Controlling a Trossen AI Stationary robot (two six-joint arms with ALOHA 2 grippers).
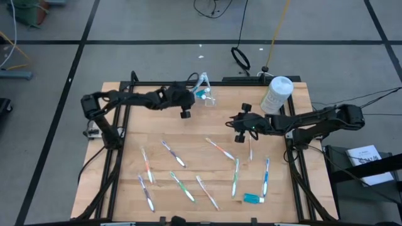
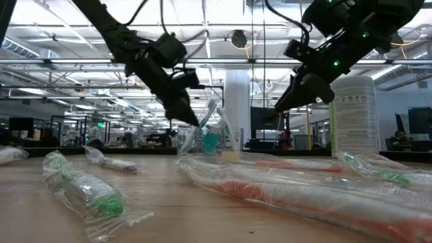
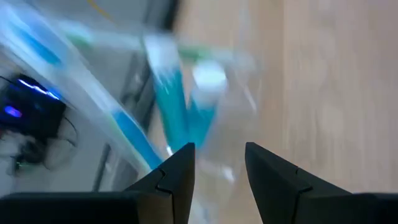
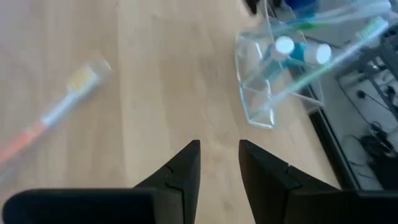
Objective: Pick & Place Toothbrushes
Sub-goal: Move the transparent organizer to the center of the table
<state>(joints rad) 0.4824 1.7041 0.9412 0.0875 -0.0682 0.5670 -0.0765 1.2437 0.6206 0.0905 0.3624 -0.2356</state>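
Several toothbrushes in clear wrappers lie flat on the wooden table, among them an orange one (image 1: 219,149), a purple one (image 1: 173,154) and a green one (image 1: 182,186). A clear holder (image 1: 204,94) at the far edge stands with toothbrushes and blue tubes inside. My left gripper (image 3: 219,158) hovers open just to the left of the holder (image 3: 193,106), holding nothing. My right gripper (image 4: 219,152) hangs open above the table's middle right, pointing toward the holder (image 4: 267,74), with the orange toothbrush (image 4: 56,115) on the table beyond it.
A white bottle (image 1: 276,94) stands at the far right, close to my right arm. A short blue tube (image 1: 254,199) lies near the front edge among the toothbrushes. Bare wood shows between the holder and the scattered toothbrushes.
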